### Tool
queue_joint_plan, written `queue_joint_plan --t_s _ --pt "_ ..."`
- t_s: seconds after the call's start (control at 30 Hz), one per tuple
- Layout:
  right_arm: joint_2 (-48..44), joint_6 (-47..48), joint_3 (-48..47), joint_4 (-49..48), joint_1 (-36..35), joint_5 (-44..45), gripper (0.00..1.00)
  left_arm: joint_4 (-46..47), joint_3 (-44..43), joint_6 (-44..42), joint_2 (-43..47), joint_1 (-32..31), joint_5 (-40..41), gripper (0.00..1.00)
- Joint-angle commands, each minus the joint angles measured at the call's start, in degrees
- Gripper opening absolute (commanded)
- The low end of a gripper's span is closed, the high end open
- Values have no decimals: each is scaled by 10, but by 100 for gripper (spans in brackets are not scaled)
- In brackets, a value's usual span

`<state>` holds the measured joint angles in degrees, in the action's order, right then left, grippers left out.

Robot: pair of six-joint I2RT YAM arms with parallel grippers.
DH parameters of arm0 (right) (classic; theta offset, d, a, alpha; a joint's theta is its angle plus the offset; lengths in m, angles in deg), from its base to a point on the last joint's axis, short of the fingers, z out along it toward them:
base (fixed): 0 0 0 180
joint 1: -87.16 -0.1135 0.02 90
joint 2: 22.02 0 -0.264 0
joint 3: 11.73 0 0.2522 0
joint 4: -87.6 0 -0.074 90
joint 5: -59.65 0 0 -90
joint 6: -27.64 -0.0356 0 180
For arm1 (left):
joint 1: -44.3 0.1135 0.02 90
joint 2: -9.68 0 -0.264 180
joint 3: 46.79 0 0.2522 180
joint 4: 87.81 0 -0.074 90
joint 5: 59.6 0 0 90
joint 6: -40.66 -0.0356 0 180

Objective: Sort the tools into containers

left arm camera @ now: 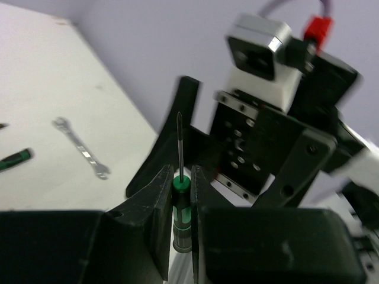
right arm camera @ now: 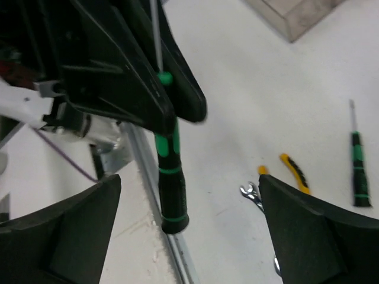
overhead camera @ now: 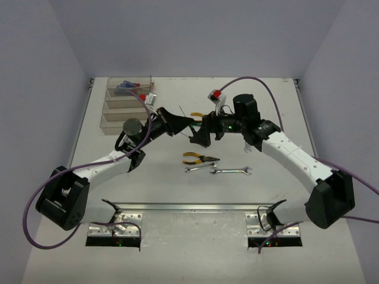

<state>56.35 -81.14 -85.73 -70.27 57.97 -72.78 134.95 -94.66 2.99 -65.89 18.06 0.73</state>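
My left gripper (left arm camera: 182,171) is shut on a black-green screwdriver (left arm camera: 182,204), gripping the upper part of its handle with the shaft pointing away. It is held in the air above the table's middle (overhead camera: 180,123). My right gripper (right arm camera: 189,180) is open, its fingers (right arm camera: 59,236) spread wide on either side of the screwdriver's handle end (right arm camera: 170,183) without touching it. The clear containers (overhead camera: 127,103) stand in a stepped row at the far left; the farthest one holds blue and red tools.
On the table lie yellow-handled pliers (overhead camera: 200,158), two silver wrenches (overhead camera: 198,168) (overhead camera: 231,171), a second pair of pliers (overhead camera: 198,115) behind the right gripper, and another black-green screwdriver (right arm camera: 357,163). A wrench (left arm camera: 80,155) lies below the right arm.
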Motion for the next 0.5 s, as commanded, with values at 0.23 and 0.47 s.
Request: queue_joint_plan --t_s 0.23,0.47 --pt "-136 -47 99 39 27 473 99 -454 -231 120 -114 236 435 0" --pt "-143 -33 144 46 28 446 99 -472 -434 154 -339 321 436 0"
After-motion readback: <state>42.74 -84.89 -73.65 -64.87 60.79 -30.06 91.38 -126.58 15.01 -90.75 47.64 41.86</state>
